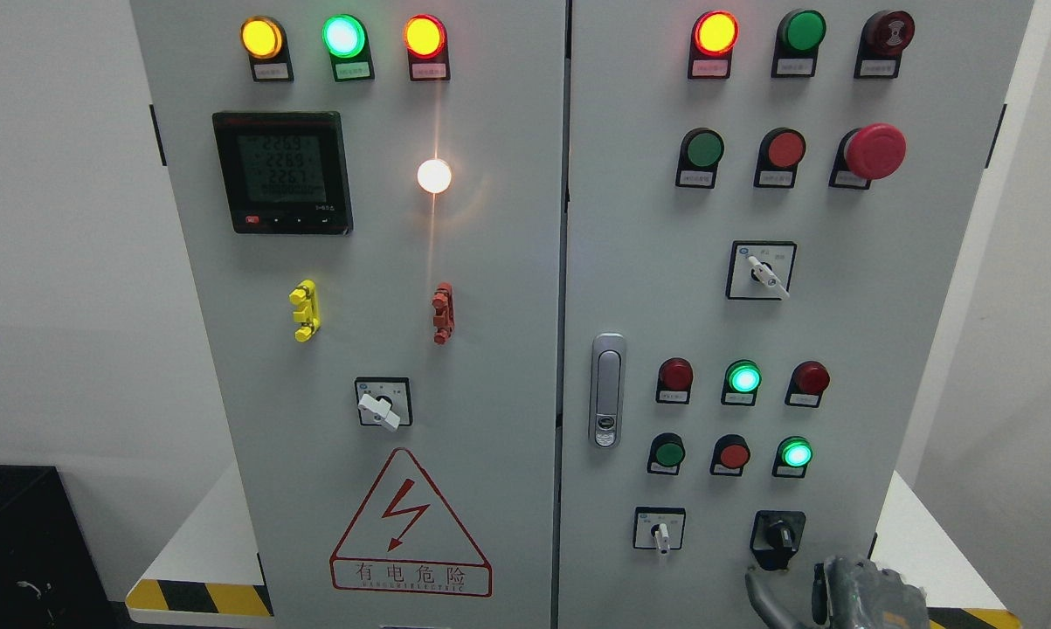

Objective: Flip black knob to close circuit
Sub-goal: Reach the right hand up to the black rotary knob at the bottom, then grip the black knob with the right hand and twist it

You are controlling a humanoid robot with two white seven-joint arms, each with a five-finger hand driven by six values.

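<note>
The black knob (pixel 779 535) sits on a black plate at the lower right of the grey cabinet's right door (pixel 909 288), its handle pointing roughly downward. My right hand (pixel 848 594) comes in at the bottom right edge, just below and right of the knob. A thin finger (pixel 757 594) reaches up to the plate's lower edge; it is not closed on the knob. The hand is partly cut off by the frame. The left arm does not show.
A white-handled selector (pixel 660 531) sits left of the knob. Lit green lamps (pixel 795 454) and red and green push buttons stand above it. A red mushroom stop button (pixel 873 151), a door latch (pixel 607 390) and a hazard sign (pixel 410 528) are on the cabinet.
</note>
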